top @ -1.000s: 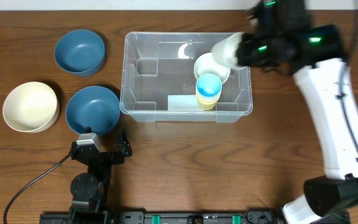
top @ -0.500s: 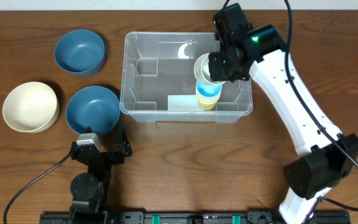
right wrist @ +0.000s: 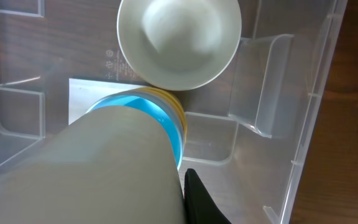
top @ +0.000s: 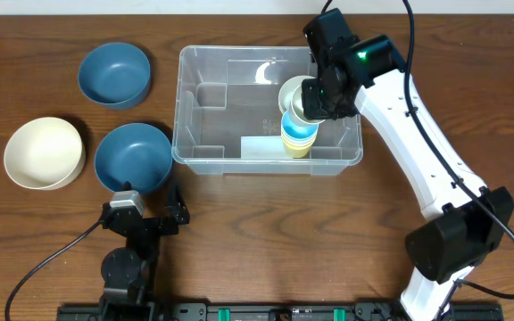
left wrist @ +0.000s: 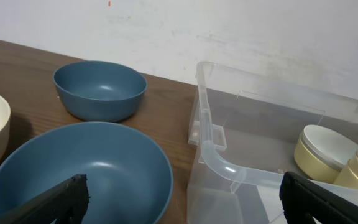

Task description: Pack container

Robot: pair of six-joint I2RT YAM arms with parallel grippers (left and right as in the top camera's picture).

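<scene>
Clear plastic container (top: 205, 120), pale label (top: 259, 148) unreadable, right pincer (top: 319, 96) clamped on pale cup (right wrist: 104, 174), left pincer (left wrist: 182, 200) apart.

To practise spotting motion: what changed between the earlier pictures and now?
The right end effector, shut on a pale cup, moved down from near the container's far right corner to above the stacked cups inside. Nothing was grasped or released. Container, its cream bowl and the three bowls outside stayed put.

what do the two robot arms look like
The right arm has white links, black joints and a green light. The left arm is black, with a grey block on top and a black cable trailing from it.
</scene>
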